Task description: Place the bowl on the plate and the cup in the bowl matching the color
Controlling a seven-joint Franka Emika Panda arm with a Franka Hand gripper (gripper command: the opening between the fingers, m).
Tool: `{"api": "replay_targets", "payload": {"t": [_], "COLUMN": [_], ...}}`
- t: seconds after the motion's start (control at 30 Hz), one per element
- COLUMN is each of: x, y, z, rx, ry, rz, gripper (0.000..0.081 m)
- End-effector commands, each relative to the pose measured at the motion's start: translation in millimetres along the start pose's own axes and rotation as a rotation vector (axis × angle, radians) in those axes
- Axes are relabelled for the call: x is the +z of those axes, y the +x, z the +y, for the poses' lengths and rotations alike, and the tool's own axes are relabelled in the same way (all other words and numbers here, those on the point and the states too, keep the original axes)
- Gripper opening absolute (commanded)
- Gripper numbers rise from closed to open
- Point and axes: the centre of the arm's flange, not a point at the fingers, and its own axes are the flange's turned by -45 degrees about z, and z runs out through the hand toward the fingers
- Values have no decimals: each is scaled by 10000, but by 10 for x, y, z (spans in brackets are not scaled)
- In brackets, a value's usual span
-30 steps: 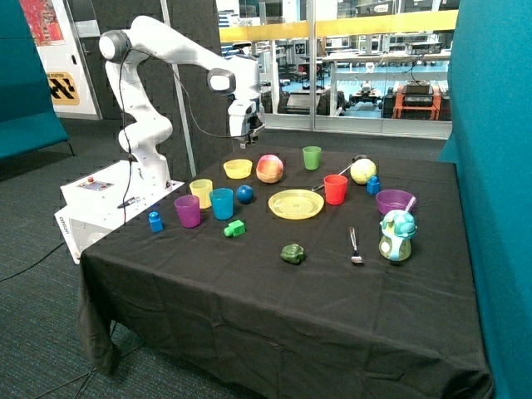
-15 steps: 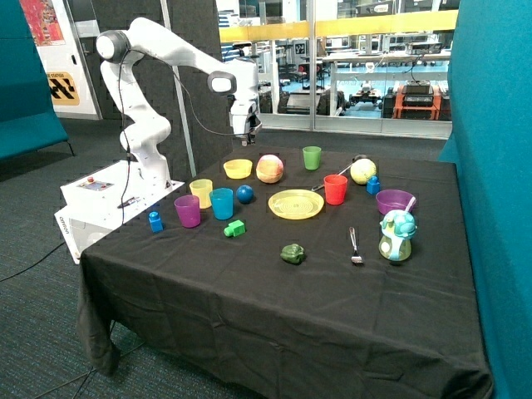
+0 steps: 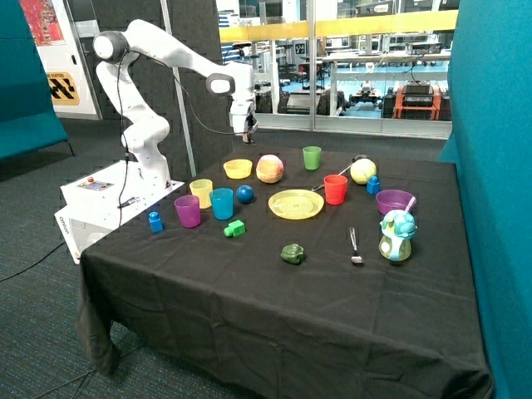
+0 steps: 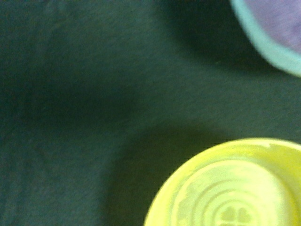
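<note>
The yellow bowl (image 3: 238, 169) sits on the black cloth at the back of the table, beside a pink and yellow ball (image 3: 269, 169). It fills the lower corner of the wrist view (image 4: 230, 188). The gripper (image 3: 243, 133) hangs in the air just above the bowl and is not touching it. The yellow plate (image 3: 296, 204) lies empty in the middle of the table. The yellow cup (image 3: 201, 193) stands upright near the table's edge on the robot-base side, next to the blue cup (image 3: 221, 203) and the purple cup (image 3: 188, 211).
A blue ball (image 3: 244, 194), green cup (image 3: 312, 157), red cup (image 3: 335, 189), pale ball (image 3: 363, 171) and purple bowl (image 3: 394, 201) stand around the plate. A green block (image 3: 235, 228), dark green toy (image 3: 292, 253), spoon (image 3: 355, 246) and toy bottle (image 3: 396, 235) lie nearer the front.
The gripper has shifted slightly toward the robot-base side, staying over the yellow bowl. Nothing on the table has moved.
</note>
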Motion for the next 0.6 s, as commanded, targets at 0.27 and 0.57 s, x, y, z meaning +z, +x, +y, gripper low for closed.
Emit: {"api": "replay_targets", "payload": {"t": [0.27,0.57], "x": [202,426], "y": [-262,-316], "z": [-382,-275], "rx": [-1135,-1349], "ry": [37,37], "rz": [6,6], "gripper": [381,491]}}
